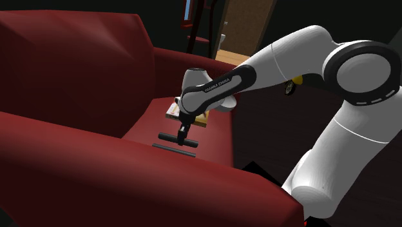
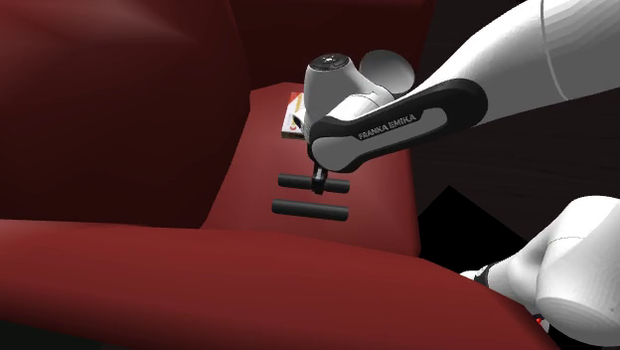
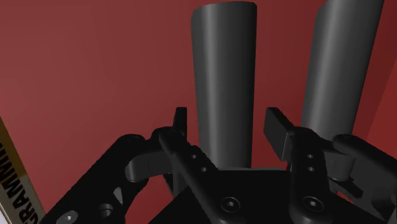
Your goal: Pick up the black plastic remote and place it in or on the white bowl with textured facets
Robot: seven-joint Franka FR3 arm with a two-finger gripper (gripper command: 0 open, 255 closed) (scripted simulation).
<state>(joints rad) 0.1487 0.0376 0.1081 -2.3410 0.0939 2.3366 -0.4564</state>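
While the white Franka arm (image 1: 283, 61) reaches down over the seat of a dark red sofa (image 1: 77, 71), its black tool (image 3: 228, 124) hangs low with the task's remote between its jaws. On one side of the tool, the lettered edge of a flat book (image 3: 16, 191) lies on the seat. Next is the tool itself. Its two fingers (image 3: 181, 121) stand apart, one on either flank of the black remote (image 3: 222, 70). They are close to it but, as far as the wrist view lets me judge, not pressing on it, so the tool is open and holds nothing. The remote runs lengthwise away from the tool, centred in the gap. On the tool's other side, just beside the remote and parallel to it, is a second dark bar (image 3: 343, 63). I cannot tell whether it is another object or the remote's shadow. I judge that the pick-up step is in hand, just ahead of the grasp. The next move calls for closing the fingers squarely on the remote's long sides, then lifting straight clear of the seat before carrying it toward the white bowl.
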